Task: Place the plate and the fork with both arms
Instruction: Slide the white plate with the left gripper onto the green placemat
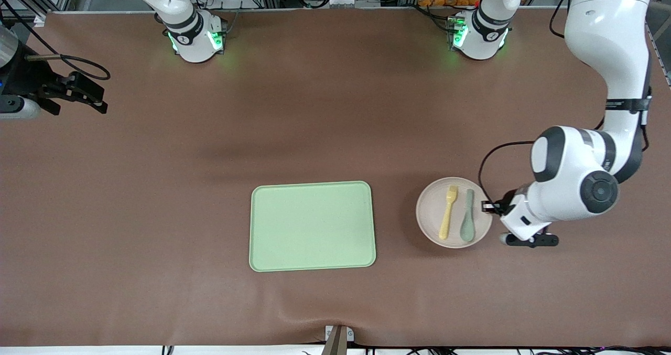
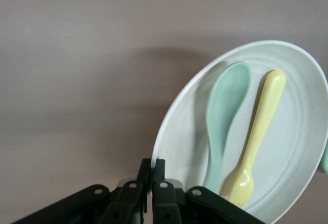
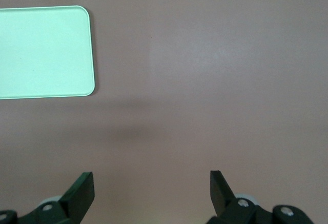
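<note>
The pale plate (image 1: 432, 213) is held up above the brown table beside the tray, toward the left arm's end. The yellow fork (image 1: 448, 212) and a grey-green spoon (image 1: 467, 216) lie side by side on it. My left gripper (image 1: 493, 206) is shut on the plate's rim at the edge toward the left arm's end. The left wrist view shows the gripper (image 2: 155, 170) pinching the rim, with the plate (image 2: 297, 147), fork (image 2: 259, 131) and spoon (image 2: 225, 111). My right gripper (image 1: 84, 95) waits open and empty above the table at the right arm's end; it also shows in the right wrist view (image 3: 152, 188).
A rectangular light-green tray (image 1: 312, 225) lies mid-table with nothing on it; it also shows in the right wrist view (image 3: 43, 52). Both arm bases stand along the table edge farthest from the front camera. Brown table surface surrounds the tray.
</note>
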Tool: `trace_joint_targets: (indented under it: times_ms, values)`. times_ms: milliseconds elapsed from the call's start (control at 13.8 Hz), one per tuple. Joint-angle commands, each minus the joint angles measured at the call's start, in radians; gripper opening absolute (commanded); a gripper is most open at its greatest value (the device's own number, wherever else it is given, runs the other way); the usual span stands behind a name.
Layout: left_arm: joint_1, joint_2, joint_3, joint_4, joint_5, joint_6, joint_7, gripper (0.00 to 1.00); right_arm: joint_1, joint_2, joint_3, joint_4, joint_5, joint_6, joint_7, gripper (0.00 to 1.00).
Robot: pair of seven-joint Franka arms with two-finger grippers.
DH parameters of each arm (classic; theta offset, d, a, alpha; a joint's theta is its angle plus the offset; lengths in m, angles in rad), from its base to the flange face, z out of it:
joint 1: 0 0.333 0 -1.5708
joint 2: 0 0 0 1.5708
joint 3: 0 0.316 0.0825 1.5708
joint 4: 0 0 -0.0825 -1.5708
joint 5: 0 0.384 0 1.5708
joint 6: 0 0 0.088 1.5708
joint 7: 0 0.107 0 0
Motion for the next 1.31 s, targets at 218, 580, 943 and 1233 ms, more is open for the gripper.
trace_joint_targets:
  times_ms: [218,580,943,1233]
  values:
    - [-0.202,0.024,-0.032,0.01,-0.009,-0.003,-0.294,0.0,-0.004,0.005,0.001,0.02,0.012,-0.016,-0.01,1.0]
    - [-0.334,0.118,-0.032,0.06,-0.014,0.109,-0.437,0.0,-0.004,0.005,0.002,0.02,0.012,-0.016,-0.01,1.0]
    - [-0.38,0.178,-0.032,0.061,-0.021,0.293,-0.532,0.0,-0.004,0.005,0.002,0.018,0.012,-0.016,-0.01,1.0]
    - [-0.418,0.226,-0.025,0.084,-0.021,0.376,-0.604,0.0,-0.002,0.005,0.002,0.018,0.012,-0.016,-0.01,1.0]
